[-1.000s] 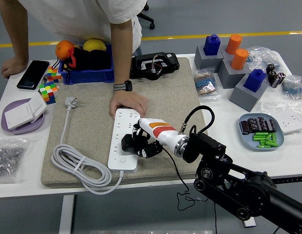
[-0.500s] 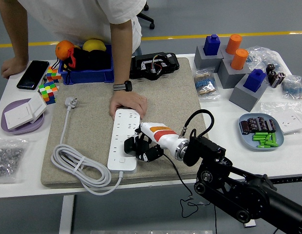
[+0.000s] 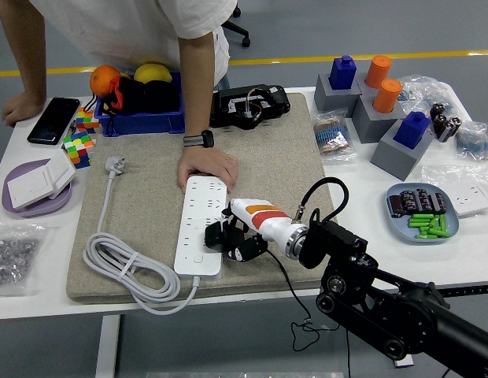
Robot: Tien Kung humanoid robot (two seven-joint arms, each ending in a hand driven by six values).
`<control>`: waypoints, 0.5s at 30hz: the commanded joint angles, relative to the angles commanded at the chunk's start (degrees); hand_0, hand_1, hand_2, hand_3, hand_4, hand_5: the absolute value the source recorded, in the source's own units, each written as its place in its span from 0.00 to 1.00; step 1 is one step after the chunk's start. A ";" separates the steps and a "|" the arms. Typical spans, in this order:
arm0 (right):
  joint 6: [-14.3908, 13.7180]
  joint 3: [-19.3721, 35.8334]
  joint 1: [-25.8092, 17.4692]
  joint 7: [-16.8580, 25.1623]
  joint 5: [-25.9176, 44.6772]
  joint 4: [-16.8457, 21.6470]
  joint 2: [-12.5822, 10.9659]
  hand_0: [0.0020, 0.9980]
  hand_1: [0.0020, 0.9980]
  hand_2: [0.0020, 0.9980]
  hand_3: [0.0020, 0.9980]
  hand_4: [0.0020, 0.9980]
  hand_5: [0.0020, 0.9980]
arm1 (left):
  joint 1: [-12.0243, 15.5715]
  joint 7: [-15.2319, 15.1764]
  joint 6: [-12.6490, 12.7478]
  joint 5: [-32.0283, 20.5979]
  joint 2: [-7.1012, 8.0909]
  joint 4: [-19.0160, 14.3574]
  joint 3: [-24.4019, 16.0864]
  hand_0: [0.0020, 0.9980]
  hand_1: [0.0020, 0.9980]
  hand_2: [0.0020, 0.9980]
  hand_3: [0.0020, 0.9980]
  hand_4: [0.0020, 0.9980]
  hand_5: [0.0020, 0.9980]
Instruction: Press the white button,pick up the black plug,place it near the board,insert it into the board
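Head view: the right hand [image 3: 232,236] is reaching in from the lower right, its fingers clenching the black plug [image 3: 215,235]. The plug is sitting against the right edge of the white power strip [image 3: 200,224], which is lying on the beige mat [image 3: 149,197]. A person's hand [image 3: 206,167] is pressing down on the strip's far end.

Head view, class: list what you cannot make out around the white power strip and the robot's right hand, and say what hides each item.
- Black plug's prongs: covered by the curled fingers of the robot's right hand, head view.
- Socket under that hand on the long white power strip: blocked by the hand.
- Strip's far end: covered by the person's hand.
- Black item in the blue plastic bin: dark, unclear.
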 joint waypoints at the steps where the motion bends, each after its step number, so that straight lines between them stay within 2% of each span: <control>1: 0.02 -0.02 -0.03 0.07 -0.01 -0.01 0.01 0.42 0.45 0.52 0.54 0.79 0.00 | 0.00 0.00 -0.01 0.08 0.00 0.00 0.00 0.65 0.64 0.63 0.67 0.50 0.12; 9: 0.29 -0.41 -0.17 2.22 1.21 0.46 0.10 0.45 0.48 0.53 0.56 0.79 0.00 | 0.02 -0.01 0.04 -0.15 -0.08 0.00 -0.02 0.65 0.64 0.63 0.67 0.50 0.12; 10: 0.38 -0.40 -0.16 2.26 1.33 0.50 0.12 0.47 0.56 0.59 0.58 0.83 0.00 | 0.01 -0.01 0.03 -0.15 -0.08 0.00 -0.01 0.65 0.64 0.63 0.67 0.50 0.12; 15: 0.67 -0.12 -0.16 3.15 1.51 0.67 0.10 0.47 0.56 0.59 0.58 0.83 0.00 | 0.00 -0.05 0.00 -0.08 -0.08 0.00 -0.07 0.65 0.64 0.63 0.67 0.50 0.12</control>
